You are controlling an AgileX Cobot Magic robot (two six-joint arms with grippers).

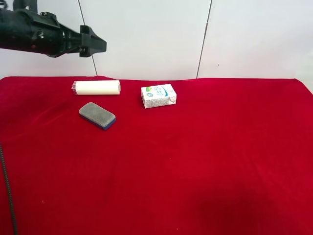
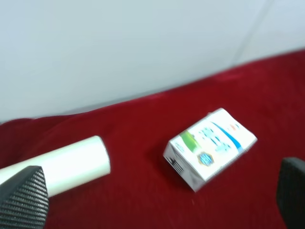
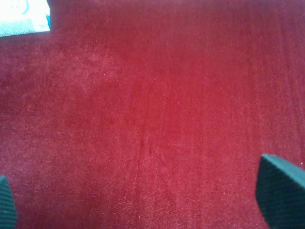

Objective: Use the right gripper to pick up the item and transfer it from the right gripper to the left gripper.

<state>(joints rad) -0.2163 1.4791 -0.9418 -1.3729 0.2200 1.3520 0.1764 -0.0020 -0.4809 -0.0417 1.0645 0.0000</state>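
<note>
The item [image 1: 97, 115], a grey-topped pad on a thin blue base, lies flat on the red cloth at the left of the exterior high view. My left gripper [image 1: 98, 45] hangs high above the cloth's far left, well above the item. In the left wrist view the left gripper [image 2: 157, 200] is open, its fingers [image 2: 24, 198] wide apart with nothing between them. The right gripper [image 3: 143, 205] is open over bare red cloth, one pad [image 3: 281, 195] at each side of that view. The right arm does not show in the exterior high view. Neither wrist view shows the item.
A cream cylinder [image 1: 97, 87] [image 2: 62, 164] lies just behind the item. A white printed carton [image 1: 158, 95] [image 2: 209, 148] [image 3: 24, 16] sits to its right. The red cloth [image 1: 220, 161] covers the table up to a white wall at the back.
</note>
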